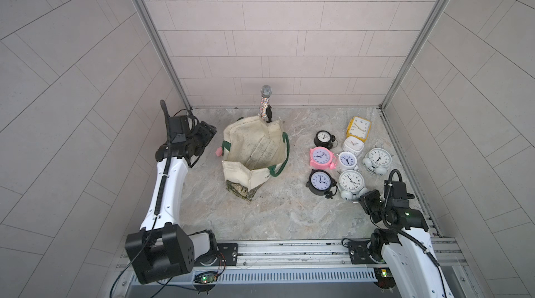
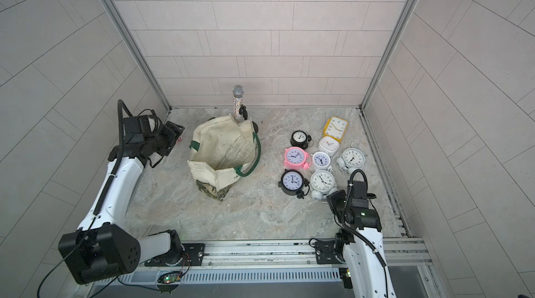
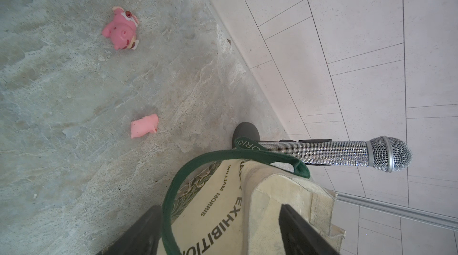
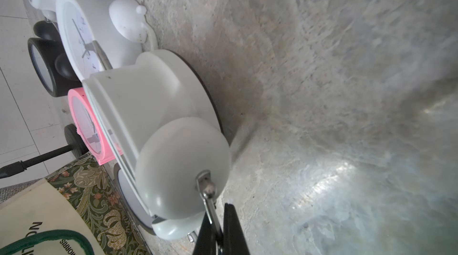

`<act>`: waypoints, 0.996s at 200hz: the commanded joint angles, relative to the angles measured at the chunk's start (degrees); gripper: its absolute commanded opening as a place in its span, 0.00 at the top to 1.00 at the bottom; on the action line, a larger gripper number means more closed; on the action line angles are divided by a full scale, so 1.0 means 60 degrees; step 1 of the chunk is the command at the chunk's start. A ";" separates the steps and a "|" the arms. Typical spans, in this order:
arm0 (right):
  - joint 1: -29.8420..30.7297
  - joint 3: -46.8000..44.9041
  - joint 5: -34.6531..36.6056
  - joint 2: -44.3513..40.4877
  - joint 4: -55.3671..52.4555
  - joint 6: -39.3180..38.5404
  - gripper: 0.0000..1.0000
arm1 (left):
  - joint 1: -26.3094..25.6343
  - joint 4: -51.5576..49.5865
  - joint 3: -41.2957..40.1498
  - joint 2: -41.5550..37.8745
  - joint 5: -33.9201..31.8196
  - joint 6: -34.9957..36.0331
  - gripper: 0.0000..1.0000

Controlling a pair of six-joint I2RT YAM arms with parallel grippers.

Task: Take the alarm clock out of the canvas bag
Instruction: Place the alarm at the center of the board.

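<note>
Jaws of right gripper (image 4: 218,231) pinched on wire handle (image 4: 210,206) of white twin-bell alarm clock (image 1: 351,181), on table (image 1: 289,218) lower right, outside canvas bag (image 1: 254,148) at centre. Left gripper (image 1: 209,131) spread wide, left of bag.

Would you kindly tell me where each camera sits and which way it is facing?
Both top views: high over the front rail, looking down at the table, canvas bag and clocks; left arm and right arm show.
Left wrist: low beside the bag, facing its printed side and the microphone; open left fingers show.
Right wrist: near table level, facing the white twin-bell clock; right fingers shut on its metal handle.
Shared: all views catch the bag; top and right wrist views share the pink clock.
</note>
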 commanded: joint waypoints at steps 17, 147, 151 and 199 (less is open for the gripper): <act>-0.0091 -0.0252 0.0526 0.0622 0.1043 0.0225 1.00 | 0.0048 0.0065 -0.0135 -0.0140 0.0042 -0.0003 0.20; -0.1186 0.0046 -0.0034 0.1915 0.2397 -0.1486 0.42 | 0.0064 -0.0179 0.0099 -0.0561 -0.1285 0.0654 0.20; -0.1248 0.0139 -0.0035 0.1957 0.2362 -0.1636 0.39 | 0.0064 -0.0170 0.0107 -0.0591 -0.1354 0.0733 0.20; -0.1321 0.1528 0.2012 0.2389 0.2129 -0.3180 0.21 | 0.0064 0.0462 -0.0107 -0.1220 -0.3003 0.2464 0.19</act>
